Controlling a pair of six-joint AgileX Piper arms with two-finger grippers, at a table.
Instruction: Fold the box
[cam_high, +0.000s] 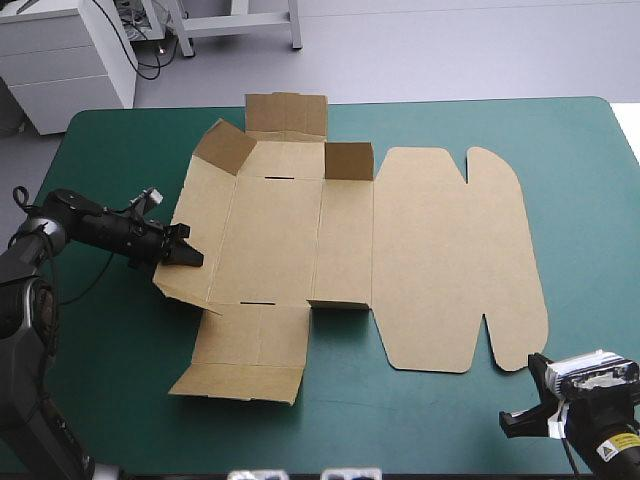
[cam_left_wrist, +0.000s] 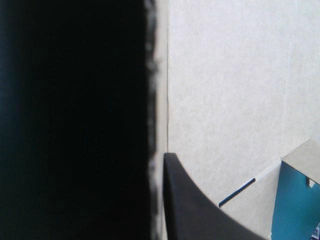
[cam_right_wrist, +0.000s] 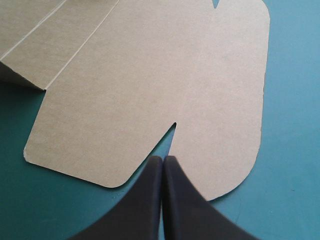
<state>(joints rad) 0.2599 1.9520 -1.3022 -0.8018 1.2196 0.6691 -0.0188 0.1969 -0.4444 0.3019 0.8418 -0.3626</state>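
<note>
the brown box (cam_high: 280, 240) lay mostly flat on the teal-green surface (cam_high: 110, 170), long axis running left to right. the left gripper (cam_high: 188, 256) was nearer, its fingers grasping the left wall (cam_high: 205, 200). the right gripper (cam_right_wrist: 162, 160) waited clenched and empty beside the lid (cam_high: 450, 260).

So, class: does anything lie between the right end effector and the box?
Nothing visible does. The right end effector, shut, points at the box near its lid's notch; only bare teal-green cover lies between them.

No readable txt, labels, nos. or signs in any view.
</note>
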